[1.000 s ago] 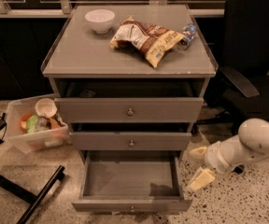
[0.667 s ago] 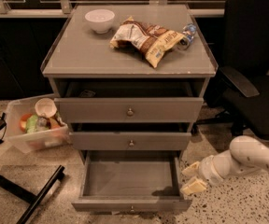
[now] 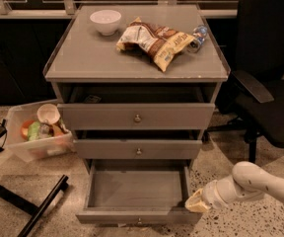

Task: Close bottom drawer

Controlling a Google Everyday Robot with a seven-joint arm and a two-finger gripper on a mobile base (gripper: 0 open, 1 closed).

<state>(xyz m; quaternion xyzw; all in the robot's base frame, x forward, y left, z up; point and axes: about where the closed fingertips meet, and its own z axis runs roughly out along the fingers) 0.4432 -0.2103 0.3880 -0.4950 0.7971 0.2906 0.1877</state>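
Note:
The bottom drawer [image 3: 138,189] of the grey cabinet stands pulled far out, showing its plain grey empty interior; its front [image 3: 138,217] with a small knob is at the picture's lower edge. My gripper [image 3: 195,203] comes in from the right on a white arm and sits at the drawer's front right corner, touching or very close to it. The middle drawer [image 3: 138,149] and the top drawer [image 3: 136,116] above are each slightly open.
On the cabinet top lie a white bowl [image 3: 105,20], a chip bag [image 3: 154,39] and a small bottle [image 3: 197,35]. A clear bin [image 3: 36,132] with items stands on the floor at left. A black office chair [image 3: 265,78] stands at right. Black stand legs [image 3: 28,206] cross the floor at lower left.
My arm has lowered and swung left, bringing the gripper from beside the drawer's right side to its front right corner. The drawer has not visibly moved.

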